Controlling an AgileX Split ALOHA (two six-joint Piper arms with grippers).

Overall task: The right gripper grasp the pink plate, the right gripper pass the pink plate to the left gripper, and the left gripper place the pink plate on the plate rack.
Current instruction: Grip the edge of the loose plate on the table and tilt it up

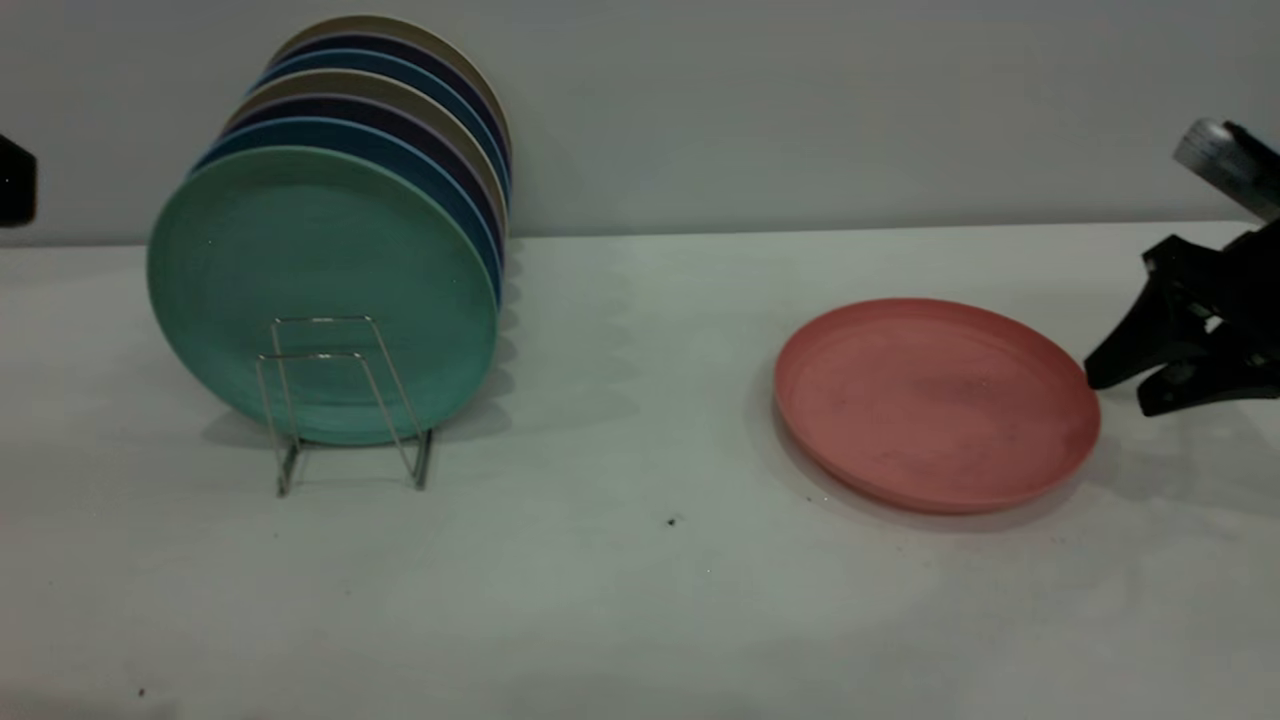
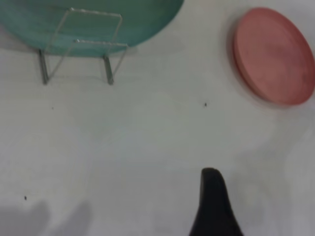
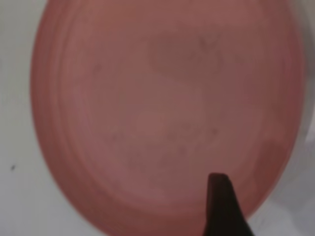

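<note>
The pink plate (image 1: 938,400) lies flat on the white table, right of centre; it fills the right wrist view (image 3: 167,113). My right gripper (image 1: 1120,392) hovers low just off the plate's right rim, open, nothing between its fingers. In its wrist view one black finger (image 3: 221,206) shows over the plate's near rim. The plate rack (image 1: 340,400), thin silver wire, stands at the left, its front loops bare. Only a black piece of the left arm (image 1: 14,180) shows at the far left edge. One finger (image 2: 211,206) of the left gripper hangs over bare table, open, far from the plate (image 2: 274,54) and the rack (image 2: 78,54).
A green plate (image 1: 320,290) stands upright in the rack, with several blue, dark and beige plates (image 1: 400,110) stacked behind it. Bare table stretches between rack and pink plate. A grey wall closes the back.
</note>
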